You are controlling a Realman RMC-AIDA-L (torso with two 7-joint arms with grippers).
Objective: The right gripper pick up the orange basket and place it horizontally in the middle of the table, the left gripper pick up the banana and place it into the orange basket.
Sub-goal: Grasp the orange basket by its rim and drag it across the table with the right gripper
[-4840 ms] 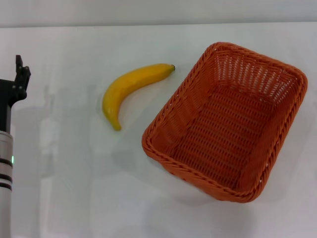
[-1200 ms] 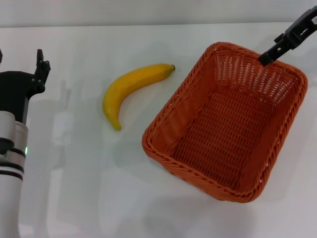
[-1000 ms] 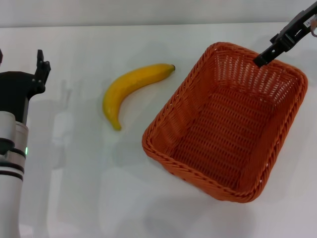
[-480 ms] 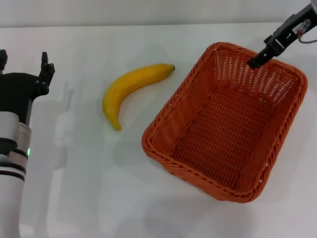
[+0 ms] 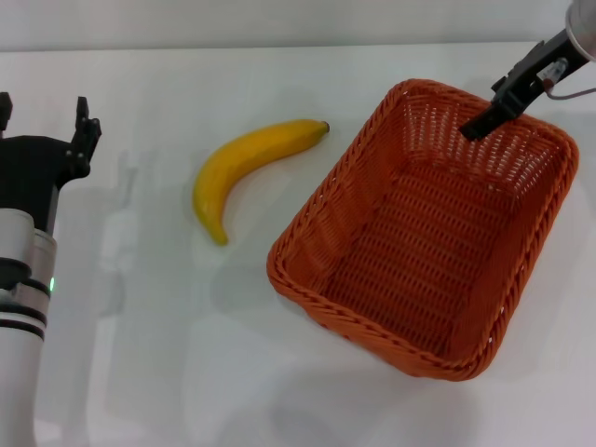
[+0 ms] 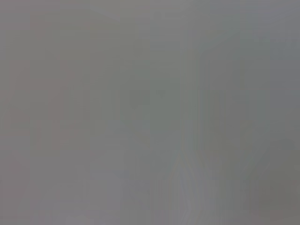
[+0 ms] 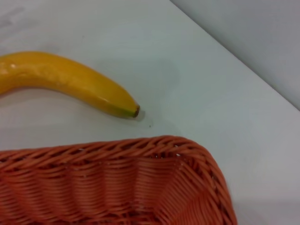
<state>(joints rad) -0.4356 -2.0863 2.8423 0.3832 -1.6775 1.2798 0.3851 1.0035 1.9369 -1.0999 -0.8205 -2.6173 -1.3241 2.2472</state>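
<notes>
A: Far left of the orange basket (image 5: 424, 228)?

B: The left gripper (image 5: 42, 116) stood over the table (image 5: 149, 354), well apart from the basket, prongs spread and empty. Its wrist camera gave only flat grey.

A: Between it and the basket?

B: The banana (image 5: 244, 168) lay on the table, just beside the basket's left wall, not touching. Its stem tip pointed at the basket's far-left corner; the right wrist view (image 7: 70, 84) showed that tip just outside the braided rim (image 7: 140, 145).

A: The basket itself?

B: Upright, skewed on the table, nothing inside.

A: And at its far right?

B: The right gripper (image 5: 480, 123) reached down over the basket's far rim. Only one black finger showed, possibly inside the far wall. Open or closed, I could not tell.
</notes>
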